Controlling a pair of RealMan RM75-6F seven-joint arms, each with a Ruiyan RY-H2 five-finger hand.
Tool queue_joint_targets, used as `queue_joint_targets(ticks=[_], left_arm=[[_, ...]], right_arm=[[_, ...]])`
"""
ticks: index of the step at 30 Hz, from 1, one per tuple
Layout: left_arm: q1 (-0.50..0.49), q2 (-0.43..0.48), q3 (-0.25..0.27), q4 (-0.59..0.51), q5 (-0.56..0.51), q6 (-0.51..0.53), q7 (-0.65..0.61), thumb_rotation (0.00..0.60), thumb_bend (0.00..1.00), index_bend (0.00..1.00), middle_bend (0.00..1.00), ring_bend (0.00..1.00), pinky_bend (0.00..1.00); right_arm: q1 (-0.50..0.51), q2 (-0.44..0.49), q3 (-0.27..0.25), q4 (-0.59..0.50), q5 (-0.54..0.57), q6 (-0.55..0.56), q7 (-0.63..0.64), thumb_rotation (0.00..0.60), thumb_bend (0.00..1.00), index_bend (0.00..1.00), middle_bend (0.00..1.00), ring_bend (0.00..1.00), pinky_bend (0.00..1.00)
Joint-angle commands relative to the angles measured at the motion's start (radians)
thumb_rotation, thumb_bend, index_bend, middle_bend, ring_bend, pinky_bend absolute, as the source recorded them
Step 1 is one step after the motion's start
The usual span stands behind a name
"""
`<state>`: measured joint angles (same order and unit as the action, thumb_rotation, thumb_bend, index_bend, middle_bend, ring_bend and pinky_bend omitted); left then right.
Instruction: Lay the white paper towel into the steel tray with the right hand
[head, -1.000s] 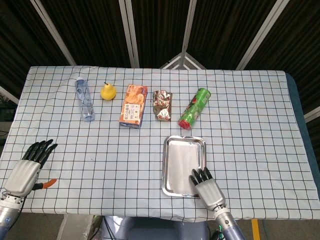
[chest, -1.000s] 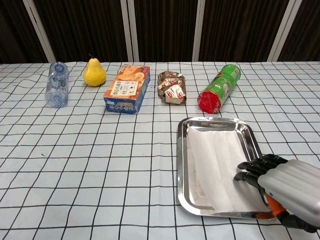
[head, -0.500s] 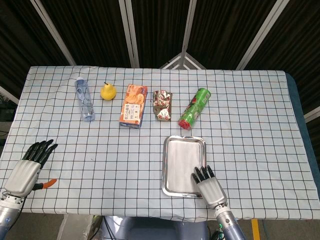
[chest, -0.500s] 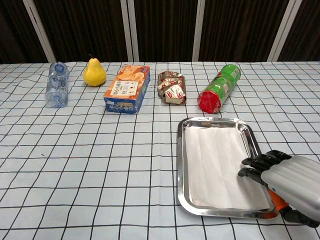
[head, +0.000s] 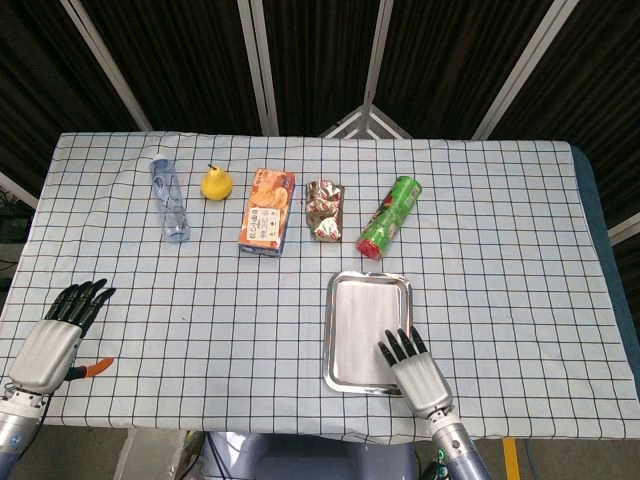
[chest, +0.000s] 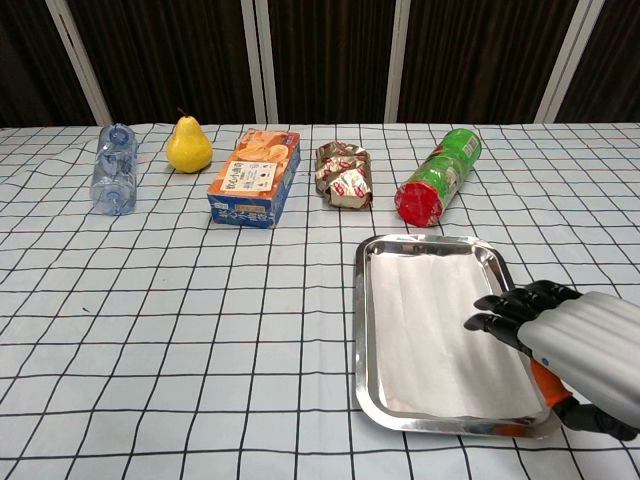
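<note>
The steel tray (head: 334, 300) (chest: 362, 330) sits at the front right of the checked table. A white paper towel (head: 362, 320) (chest: 430, 335) lies flat inside it and covers most of its floor. My right hand (head: 412, 366) (chest: 565, 345) hovers over the tray's near right corner, palm down, fingers spread and holding nothing; whether the fingertips touch the towel is unclear. My left hand (head: 58, 330) hovers over the table's front left edge, fingers stretched out and empty, seen only in the head view.
A row stands behind the tray: a clear bottle (head: 170, 199) (chest: 113, 168), a yellow pear (head: 216, 183) (chest: 188, 146), an orange box (head: 267, 211) (chest: 256, 176), a crumpled snack pack (head: 323, 209) (chest: 343, 174), and a green can (head: 390, 215) (chest: 439, 175) just beyond the tray's far edge.
The towel has settled flat in the tray. My right hand has drifted slightly back and forth over the tray's near right corner. The left hand has not moved.
</note>
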<state>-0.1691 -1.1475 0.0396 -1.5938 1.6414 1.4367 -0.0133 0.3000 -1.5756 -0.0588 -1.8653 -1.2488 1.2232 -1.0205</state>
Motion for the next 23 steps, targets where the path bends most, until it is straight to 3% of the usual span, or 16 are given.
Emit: queue_joint_targets(ticks=[1, 10, 16, 23], left_arm=[[0.000, 0.000, 0.000, -0.001, -0.001, 0.000, 0.000, 0.600, 0.01, 0.00, 0.00, 0.00, 0.00], [0.002, 0.000, -0.001, 0.000, -0.001, 0.003, 0.001, 0.600, 0.01, 0.00, 0.00, 0.00, 0.00], [0.002, -0.003, -0.002, 0.001, 0.000, 0.004, 0.008, 0.600, 0.01, 0.00, 0.00, 0.00, 0.00], [0.007, -0.010, -0.004, 0.003, 0.005, 0.019, 0.023, 0.600, 0.01, 0.00, 0.00, 0.00, 0.00]], right_arm=[[-0.002, 0.029, -0.018, -0.042, -0.087, 0.029, 0.061, 0.600, 0.80, 0.05, 0.06, 0.00, 0.00], [-0.054, 0.196, -0.042, -0.069, -0.229, 0.160, 0.200, 0.600, 0.57, 0.00, 0.02, 0.00, 0.00], [-0.129, 0.343, -0.053, 0.054, -0.292, 0.298, 0.392, 0.600, 0.46, 0.00, 0.00, 0.00, 0.00], [-0.218, 0.424, -0.046, 0.202, -0.281, 0.425, 0.633, 0.600, 0.40, 0.00, 0.00, 0.00, 0.00]])
